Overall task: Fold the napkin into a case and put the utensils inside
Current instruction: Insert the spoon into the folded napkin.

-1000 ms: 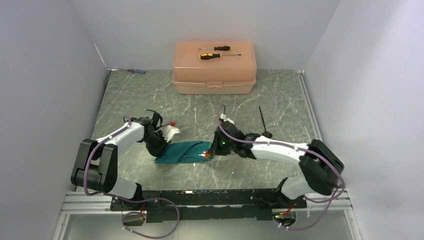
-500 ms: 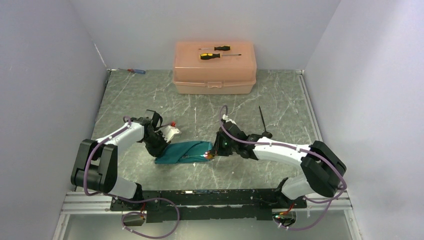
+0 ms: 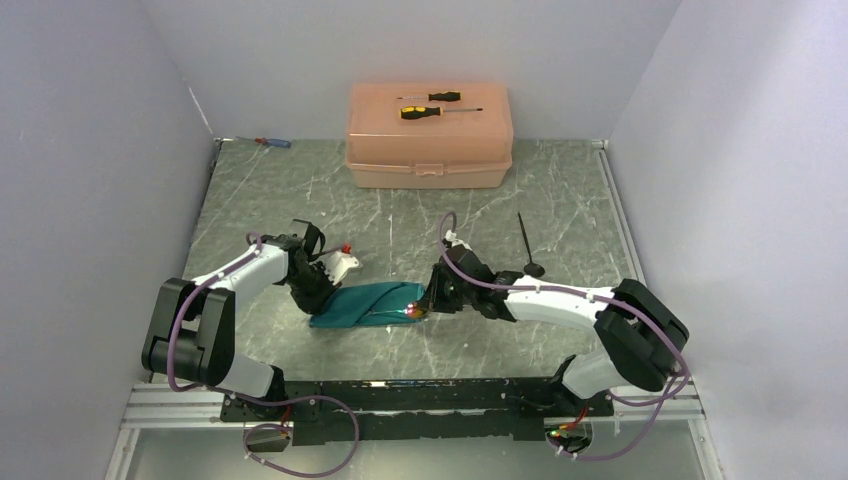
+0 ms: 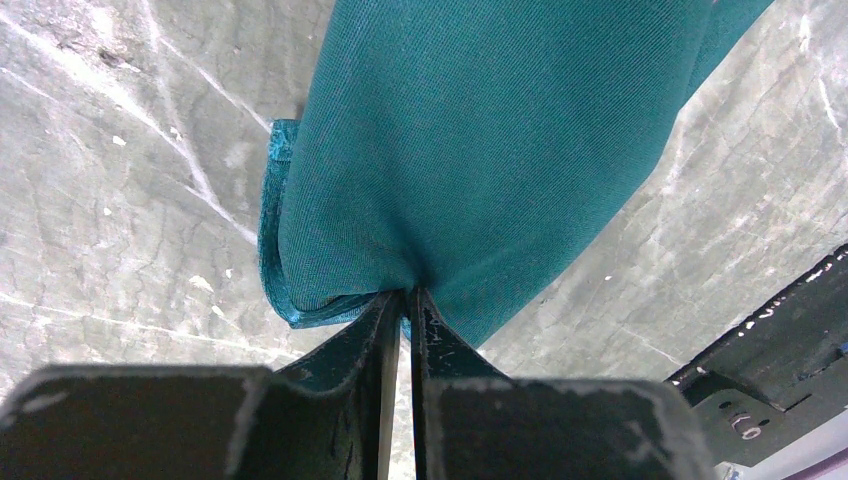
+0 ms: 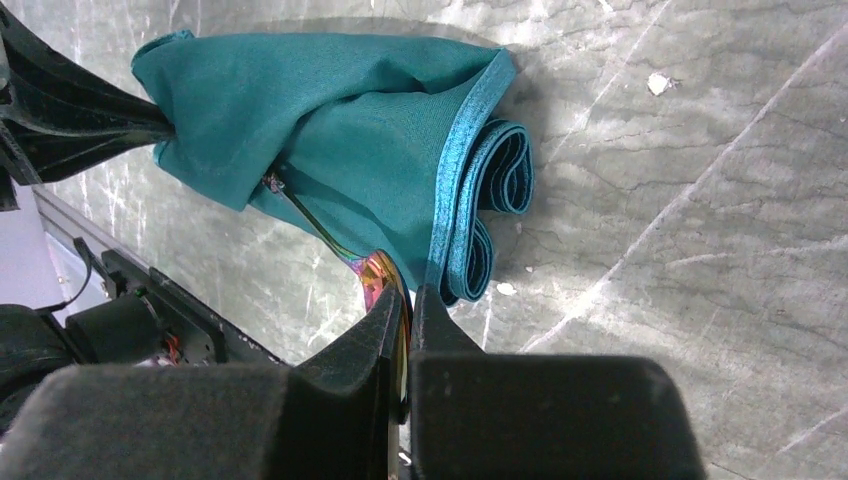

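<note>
The napkin [image 3: 370, 303] lies folded into a narrow case on the desk [image 3: 300, 190], the left gripper [image 4: 404, 305] pinching its left end and the right gripper [image 5: 408, 300] pinching the fork [image 5: 372, 272], partly slid inside, while the spoon [image 3: 526, 248] waits outside, well apart.

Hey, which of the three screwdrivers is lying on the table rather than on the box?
The small red-and-blue screwdriver, at the far left corner of the table. The two yellow-and-black screwdrivers lie on the lid of the peach box.
</note>
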Motion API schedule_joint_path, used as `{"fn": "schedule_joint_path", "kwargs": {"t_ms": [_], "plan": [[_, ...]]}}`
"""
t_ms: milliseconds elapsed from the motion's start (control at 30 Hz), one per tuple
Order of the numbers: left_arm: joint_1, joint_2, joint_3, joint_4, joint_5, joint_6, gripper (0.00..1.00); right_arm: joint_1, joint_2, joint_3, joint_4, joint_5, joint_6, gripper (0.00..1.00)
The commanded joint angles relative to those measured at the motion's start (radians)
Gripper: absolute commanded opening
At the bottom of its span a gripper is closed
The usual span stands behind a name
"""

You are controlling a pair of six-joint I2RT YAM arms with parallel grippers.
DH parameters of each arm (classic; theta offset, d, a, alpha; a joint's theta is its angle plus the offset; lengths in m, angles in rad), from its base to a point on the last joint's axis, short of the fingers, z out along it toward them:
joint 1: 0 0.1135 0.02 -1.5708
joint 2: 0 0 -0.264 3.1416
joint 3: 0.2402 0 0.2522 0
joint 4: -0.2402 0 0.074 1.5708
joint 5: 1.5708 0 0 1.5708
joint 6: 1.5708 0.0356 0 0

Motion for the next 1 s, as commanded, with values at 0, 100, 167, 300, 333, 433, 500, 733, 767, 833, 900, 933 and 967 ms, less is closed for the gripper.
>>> {"fn": "schedule_joint_path", "kwargs": {"t_ms": [0,100,167,300,333,433,500,733,767,833,900,933,967], "plan": [[0.002,-0.008,0.018,-0.032,-0.002,0.014,0.14,-0.012,-0.008,0.003,0.115,-0.030,0.016,0.00],[0.003,-0.006,0.020,-0.032,-0.002,0.011,0.14,-0.012,0.029,0.029,0.128,-0.044,0.002,0.00],[0.003,-0.003,0.022,-0.033,0.001,0.008,0.14,-0.012,0.041,0.041,0.135,-0.049,-0.003,0.00],[0.002,0.002,0.027,-0.033,0.001,0.005,0.14,-0.012,0.073,0.065,0.131,-0.061,-0.016,0.00],[0.002,0.001,0.028,-0.033,0.002,0.004,0.14,-0.011,0.087,0.066,0.139,-0.070,-0.016,0.00],[0.002,0.002,0.029,-0.034,0.001,0.007,0.14,-0.011,0.119,0.074,0.162,-0.094,-0.016,0.00],[0.002,0.002,0.030,-0.033,0.002,0.008,0.14,-0.007,0.142,0.096,0.164,-0.106,-0.025,0.00],[0.002,-0.003,0.021,-0.026,0.002,0.012,0.14,0.015,0.187,0.177,0.117,-0.114,-0.058,0.00],[0.002,-0.007,0.019,-0.027,0.004,0.016,0.14,0.015,0.187,0.175,0.117,-0.113,-0.057,0.00],[0.002,-0.009,0.017,-0.027,0.008,0.021,0.14,0.013,0.198,0.174,0.119,-0.116,-0.053,0.00],[0.002,-0.005,0.018,-0.029,0.007,0.021,0.14,0.014,0.219,0.187,0.110,-0.117,-0.056,0.00],[0.002,-0.004,0.017,-0.031,0.008,0.023,0.14,0.014,0.232,0.193,0.109,-0.120,-0.060,0.00],[0.002,-0.006,0.015,-0.030,0.007,0.024,0.14,0.014,0.241,0.197,0.109,-0.119,-0.063,0.00]]}}
